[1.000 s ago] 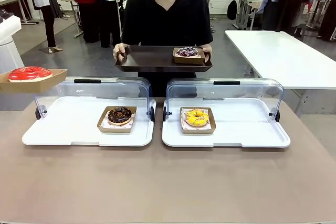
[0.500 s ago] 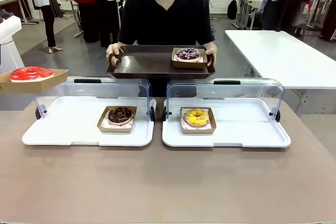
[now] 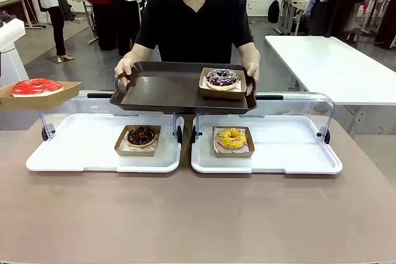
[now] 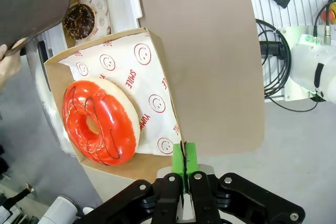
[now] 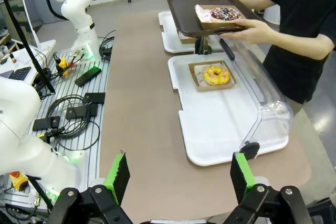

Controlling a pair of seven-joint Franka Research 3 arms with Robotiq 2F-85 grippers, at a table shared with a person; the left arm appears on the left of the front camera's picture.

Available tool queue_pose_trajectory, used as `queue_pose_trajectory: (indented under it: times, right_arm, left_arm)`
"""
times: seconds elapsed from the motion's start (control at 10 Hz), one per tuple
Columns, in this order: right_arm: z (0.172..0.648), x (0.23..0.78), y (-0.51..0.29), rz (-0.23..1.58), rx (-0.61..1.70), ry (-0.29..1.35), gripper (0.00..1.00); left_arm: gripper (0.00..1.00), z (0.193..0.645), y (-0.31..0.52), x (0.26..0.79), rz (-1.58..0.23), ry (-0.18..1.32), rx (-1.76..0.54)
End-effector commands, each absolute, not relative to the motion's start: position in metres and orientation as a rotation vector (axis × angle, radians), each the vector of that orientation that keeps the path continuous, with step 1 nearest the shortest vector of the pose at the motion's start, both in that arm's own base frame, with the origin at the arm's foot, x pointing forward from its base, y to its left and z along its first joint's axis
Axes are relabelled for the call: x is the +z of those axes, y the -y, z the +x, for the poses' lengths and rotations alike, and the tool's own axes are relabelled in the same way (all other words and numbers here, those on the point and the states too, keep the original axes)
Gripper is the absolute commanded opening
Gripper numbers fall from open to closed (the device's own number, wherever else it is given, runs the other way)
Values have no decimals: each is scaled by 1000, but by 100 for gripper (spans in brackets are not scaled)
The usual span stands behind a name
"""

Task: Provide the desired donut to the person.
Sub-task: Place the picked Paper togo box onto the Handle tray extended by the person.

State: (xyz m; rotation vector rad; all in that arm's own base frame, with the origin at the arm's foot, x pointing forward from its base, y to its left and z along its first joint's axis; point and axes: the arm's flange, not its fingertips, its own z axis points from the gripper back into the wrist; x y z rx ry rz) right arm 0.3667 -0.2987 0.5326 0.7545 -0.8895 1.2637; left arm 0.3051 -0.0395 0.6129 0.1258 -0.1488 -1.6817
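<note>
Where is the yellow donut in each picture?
Front view: the yellow donut sits in its cardboard box on the white tray right of the middle.
Left wrist view: not in it.
Right wrist view: the yellow donut lies upper middle, on the nearer white tray.
Shared landmark: the brown tray the person holds just beyond it, carrying a sprinkled chocolate donut.

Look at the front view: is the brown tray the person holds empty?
No. The brown tray carries a boxed donut with dark icing and sprinkles near its right end.
</note>
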Motion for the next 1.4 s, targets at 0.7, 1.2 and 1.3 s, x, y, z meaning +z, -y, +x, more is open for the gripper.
queue_pose_trajectory:
  times: [0.7, 1.2, 1.3]
  right_arm:
    - [365, 533, 299, 758, 1266, 889, 100]
    - [365, 533, 299, 758, 1266, 889, 100]
    - [365, 533, 299, 758, 1266, 889, 100]
  left_arm:
    - [1, 319, 113, 670, 332, 291, -1741]
    - [1, 403, 225, 650, 347, 283, -1805]
    - [1, 424, 241, 639, 325, 274, -1808]
